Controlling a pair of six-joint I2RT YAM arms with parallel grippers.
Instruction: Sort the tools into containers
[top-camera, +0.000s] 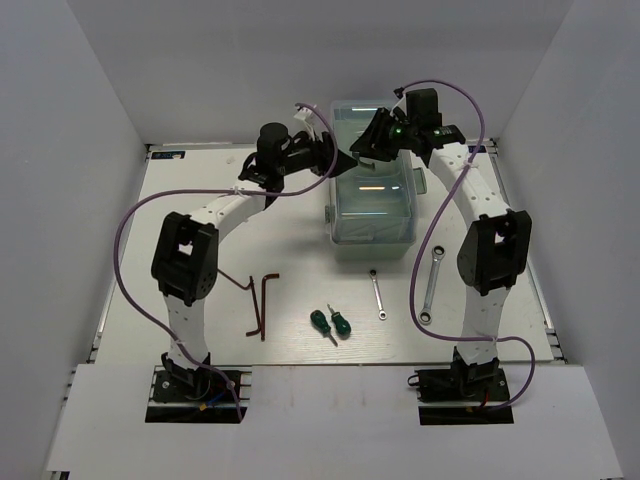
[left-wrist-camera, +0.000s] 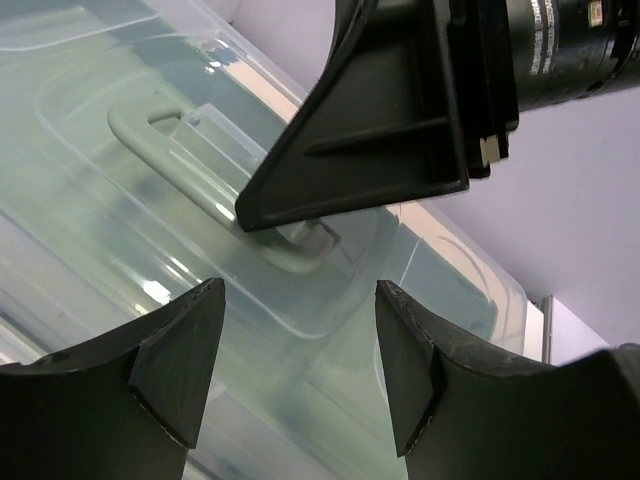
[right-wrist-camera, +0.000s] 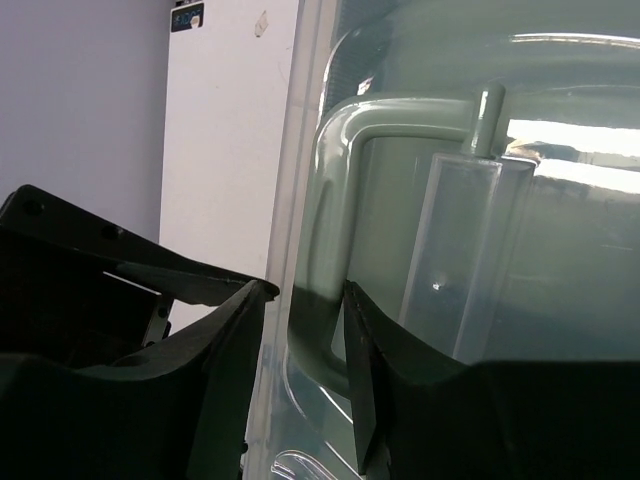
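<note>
The mint-green toolbox with its clear lid stands closed at the back middle. My right gripper is at the lid's handle; its jaws stand narrowly apart on either side of the handle bar, with a small gap on the left. My left gripper is open and empty, just left of it over the lid, with the handle ahead. Three dark hex keys, two green-handled screwdrivers, a short wrench and a longer wrench lie on the table.
The right gripper's black finger hangs close above my left fingers. The left gripper's finger shows left of my right jaws. White walls enclose the table on three sides. Purple cables loop beside both arms.
</note>
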